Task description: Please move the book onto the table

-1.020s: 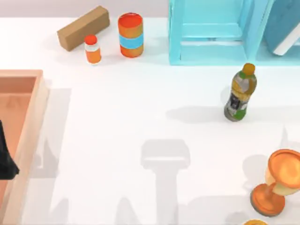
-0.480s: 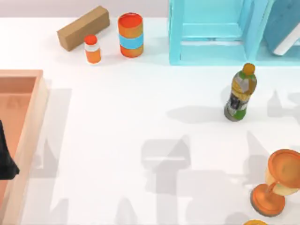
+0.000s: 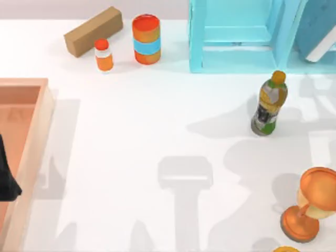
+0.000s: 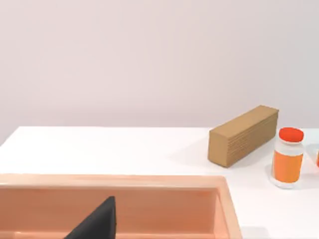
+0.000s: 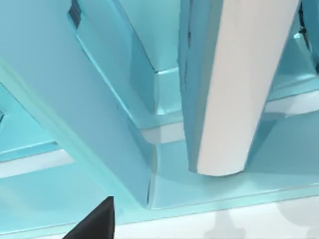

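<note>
The book (image 3: 319, 31) leans inside the shelf unit (image 3: 236, 37), page edges outward, off the table (image 3: 157, 126); the right gripper (image 5: 94, 224) faces it for access, jaw state indeterminate

The book (image 3: 317, 29) leans in the right compartment of the shelf unit (image 3: 239, 58) and is cut by the top view's right and upper edges — its full cover is not seen. In the right wrist view the book (image 5: 234, 84) runs out of the upper edge. The tray (image 3: 29, 157) is cut at the left edge, and the goblet (image 3: 310, 205) partly at the right. A small orange thing (image 3: 286, 249) at the lower edge is too little seen to name.
</note>
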Available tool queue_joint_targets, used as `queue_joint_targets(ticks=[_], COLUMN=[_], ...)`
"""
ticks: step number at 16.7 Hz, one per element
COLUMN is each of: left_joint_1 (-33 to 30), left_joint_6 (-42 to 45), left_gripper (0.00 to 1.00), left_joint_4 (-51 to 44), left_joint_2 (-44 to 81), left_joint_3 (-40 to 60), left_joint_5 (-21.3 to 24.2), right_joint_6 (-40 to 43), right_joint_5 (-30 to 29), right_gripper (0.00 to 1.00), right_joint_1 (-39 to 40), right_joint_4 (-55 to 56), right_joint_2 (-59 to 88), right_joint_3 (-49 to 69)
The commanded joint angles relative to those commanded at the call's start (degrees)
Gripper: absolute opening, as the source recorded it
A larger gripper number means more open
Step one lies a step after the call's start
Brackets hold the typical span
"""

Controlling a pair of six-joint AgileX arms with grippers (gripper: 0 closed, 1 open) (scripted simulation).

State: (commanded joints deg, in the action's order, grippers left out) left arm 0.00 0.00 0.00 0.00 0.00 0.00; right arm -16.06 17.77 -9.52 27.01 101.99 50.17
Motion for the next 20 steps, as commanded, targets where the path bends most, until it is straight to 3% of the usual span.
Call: queue_joint_targets(ticks=[12,20], left_joint_1=[0.00,0.00], left_joint_6=[0.00,0.00], left_gripper=[1.00,1.00], left_joint_4=[0.00,0.00], left_joint_2=[0.00,0.00], left_joint_3=[0.00,0.00], left_joint_5=[0.00,0.00], right_joint_6=[-1.44,-2.64], right_joint_5=[-0.12,-2.95], right_gripper=[1.00,1.00], right_joint_1=[0.17,2.81], right_joint_4=[2.61,1.27], right_joint_2=[7.97,24.22], right_joint_3=[6.79,24.87])
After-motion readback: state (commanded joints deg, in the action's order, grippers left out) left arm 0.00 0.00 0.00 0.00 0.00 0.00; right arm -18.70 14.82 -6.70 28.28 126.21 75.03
